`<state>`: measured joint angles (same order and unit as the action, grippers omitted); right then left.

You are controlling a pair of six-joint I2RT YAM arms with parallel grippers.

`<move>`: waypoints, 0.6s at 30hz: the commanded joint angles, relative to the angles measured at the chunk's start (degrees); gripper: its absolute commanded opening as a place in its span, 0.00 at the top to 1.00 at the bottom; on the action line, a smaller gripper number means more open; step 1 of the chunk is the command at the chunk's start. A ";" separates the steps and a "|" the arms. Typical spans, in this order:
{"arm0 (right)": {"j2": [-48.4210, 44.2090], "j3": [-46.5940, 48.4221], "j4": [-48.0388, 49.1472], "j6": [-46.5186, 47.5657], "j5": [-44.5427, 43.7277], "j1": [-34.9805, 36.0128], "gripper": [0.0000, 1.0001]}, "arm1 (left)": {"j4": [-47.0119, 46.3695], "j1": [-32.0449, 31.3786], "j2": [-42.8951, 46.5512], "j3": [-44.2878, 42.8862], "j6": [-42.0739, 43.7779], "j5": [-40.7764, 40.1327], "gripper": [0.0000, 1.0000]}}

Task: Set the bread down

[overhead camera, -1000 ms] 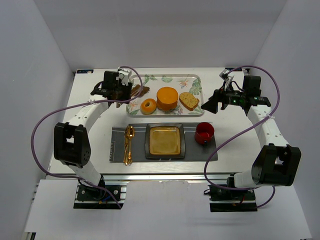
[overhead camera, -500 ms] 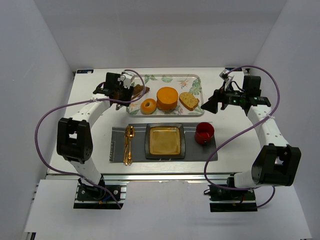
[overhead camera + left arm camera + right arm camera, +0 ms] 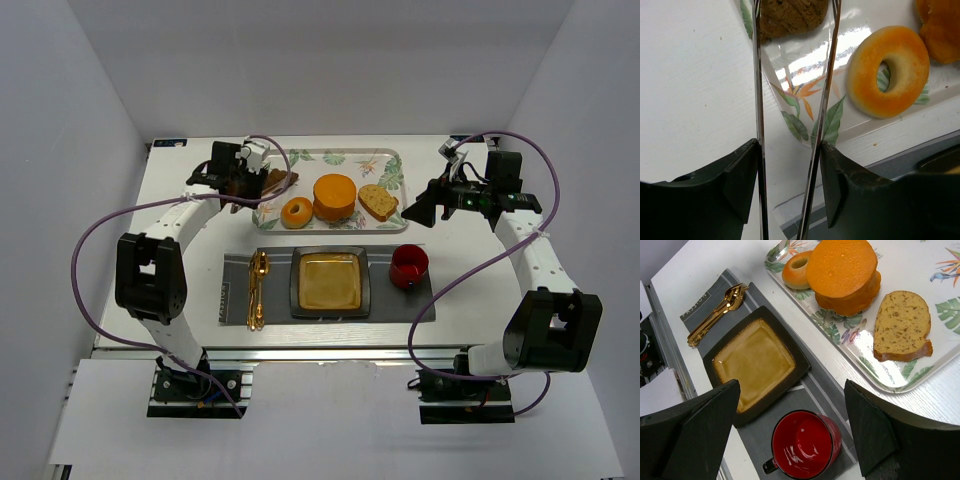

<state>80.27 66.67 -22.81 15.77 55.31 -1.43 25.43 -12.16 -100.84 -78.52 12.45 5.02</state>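
The bread, a dark brown lumpy pastry, sits at the left end of the floral tray. In the left wrist view the bread lies between the tips of two thin metal tong arms. My left gripper is shut on those tongs, one black finger pressing each arm. From above, the left gripper hovers just left of the tray. My right gripper stands open to the right of the tray, holding nothing. In its wrist view the right gripper looks down on the plate and cup.
The tray also carries a glazed ring donut, an orange round cake and a speckled bread slice. Nearer me, a grey striped mat bears a dark square plate, a red cup and gold cutlery.
My left gripper has shifted a little to the right and away, toward the tray's left end, and the left elbow has swung inward. The right arm has not moved.
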 commanded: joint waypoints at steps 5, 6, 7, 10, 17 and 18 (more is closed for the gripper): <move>-0.38 1.71 0.31 -0.30 1.64 -0.24 0.11 | -1.08 0.21 -0.32 -2.08 1.00 -0.10 0.40; -0.38 1.70 0.31 -0.30 1.64 -0.24 0.11 | -1.08 0.12 -0.24 -1.90 0.91 -0.01 0.40; -0.38 1.70 0.31 -0.30 1.64 -0.24 0.11 | -1.08 0.12 -0.24 -1.38 1.00 -0.01 0.40; -0.38 1.53 0.39 -0.30 1.73 -0.24 0.11 | -1.26 0.12 -0.06 -0.41 1.00 0.17 0.41; -0.29 1.62 0.84 -0.83 1.91 -0.24 0.11 | -1.35 0.21 -0.15 1.00 0.04 1.31 0.63; -0.29 1.62 0.84 -0.83 1.91 -0.24 0.11 | -1.52 0.21 0.11 1.00 -0.14 1.40 0.69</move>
<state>80.27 66.67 -22.74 15.38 55.70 -1.43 25.19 -12.16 -101.89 -78.06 12.49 5.21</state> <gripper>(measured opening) 0.894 0.376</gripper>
